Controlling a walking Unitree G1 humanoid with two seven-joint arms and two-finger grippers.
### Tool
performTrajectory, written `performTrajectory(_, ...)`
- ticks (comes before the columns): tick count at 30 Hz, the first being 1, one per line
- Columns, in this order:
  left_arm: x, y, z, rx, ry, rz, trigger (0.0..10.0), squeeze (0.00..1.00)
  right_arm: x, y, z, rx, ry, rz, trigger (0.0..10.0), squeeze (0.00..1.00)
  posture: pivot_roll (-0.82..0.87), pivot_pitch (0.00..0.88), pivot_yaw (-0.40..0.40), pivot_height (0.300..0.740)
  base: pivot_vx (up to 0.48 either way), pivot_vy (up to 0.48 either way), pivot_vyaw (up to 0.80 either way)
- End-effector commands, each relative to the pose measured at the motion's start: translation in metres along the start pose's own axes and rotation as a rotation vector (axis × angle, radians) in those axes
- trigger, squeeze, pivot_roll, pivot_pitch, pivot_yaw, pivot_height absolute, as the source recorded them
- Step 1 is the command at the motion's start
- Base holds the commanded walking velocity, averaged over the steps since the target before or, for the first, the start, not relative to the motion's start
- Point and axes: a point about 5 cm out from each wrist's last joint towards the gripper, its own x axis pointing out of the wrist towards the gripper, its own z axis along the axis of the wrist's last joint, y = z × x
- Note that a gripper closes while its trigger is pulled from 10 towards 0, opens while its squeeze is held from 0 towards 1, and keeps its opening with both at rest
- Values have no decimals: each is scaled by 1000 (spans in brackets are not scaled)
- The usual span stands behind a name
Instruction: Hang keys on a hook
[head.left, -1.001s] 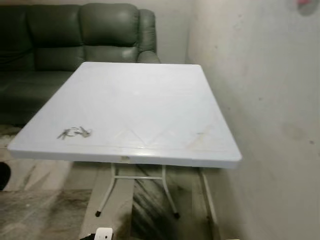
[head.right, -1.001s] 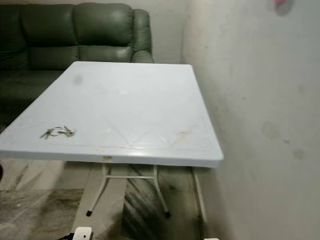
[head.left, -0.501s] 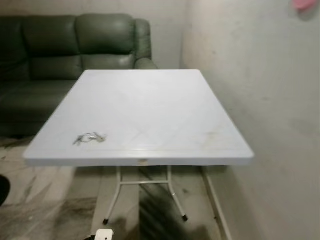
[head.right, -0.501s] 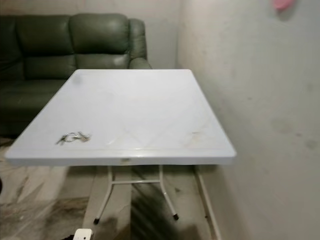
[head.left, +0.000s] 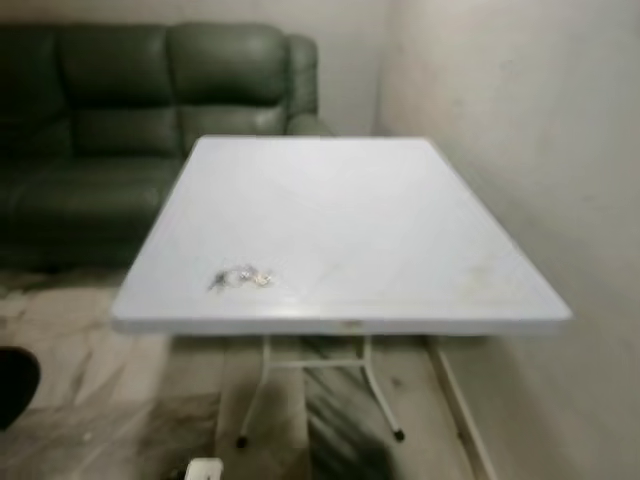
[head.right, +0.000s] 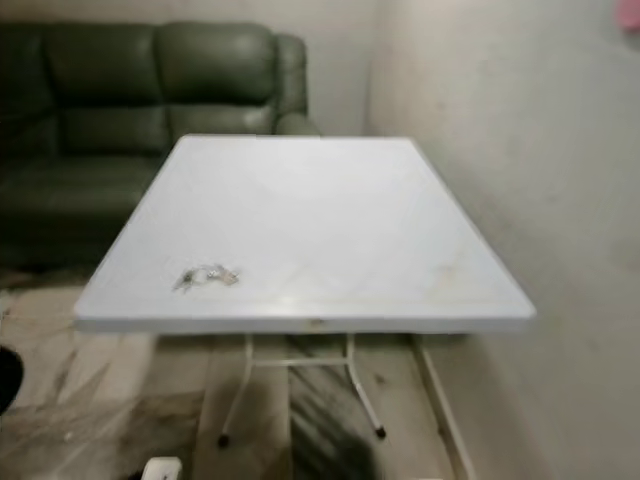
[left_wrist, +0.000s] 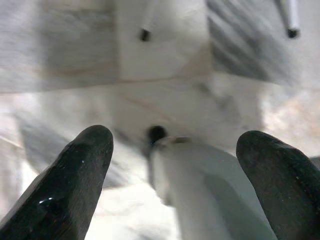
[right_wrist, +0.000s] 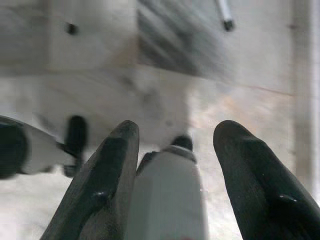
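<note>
Your left gripper (left_wrist: 172, 165) has two thick, rounded black fingers (left_wrist: 75, 180) with a faint gloss and small bright glints on the skin. Your right gripper (right_wrist: 172, 170) has the same black, blunt-tipped fingers (right_wrist: 250, 185). Below the right gripper you see a pale silver-grey leg (right_wrist: 167, 192), smooth and rounded, ending in a dark cap; a similar leg shows below the left gripper.
</note>
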Motion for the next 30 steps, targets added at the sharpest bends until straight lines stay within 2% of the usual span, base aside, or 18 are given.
performTrajectory(1, 3, -12, 3, 12, -6, -30, 10000, 0, -4, -16, -4, -9, 14, -38, 10000, 0, 56, 0, -35, 740, 0, 0, 475)
performTrajectory(17, 3, -9, 7, 20, -7, -23, 10000, 0, -3, -14, -3, -10, 16, -33, 10000, 0, 57, 0, -36, 740, 0, 0, 800)
performTrajectory(22, 3, -10, 6, 21, 1, -16, 10000, 0, -3, -16, -3, 24, 11, -42, 10000, 0, 57, 0, -35, 740, 0, 0, 0)
performTrajectory(25, 4, -15, 7, 38, -3, -16, 10000, 0, -3, -16, -1, 4, 4, -41, 10000, 0, 55, 0, -33, 740, 0, 0, 0)
performTrajectory(26, 5, -19, 9, 74, -12, -16, 10000, 0, -3, -16, 0, -14, -1, -42, 10000, 0, 55, 0, -33, 740, 0, 0, 0)
performTrajectory(28, 6, -21, 10, 91, -18, -19, 10000, 0, -3, -17, 0, -27, -8, -43, 10000, 0, 54, 0, -31, 740, 0, 0, 0)
performTrajectory(30, 8, -28, 24, 104, -76, -50, 10000, 0, -2, -18, 12, -24, -71, -39, 10000, 0, 55, 0, -31, 740, 0, 0, 0)
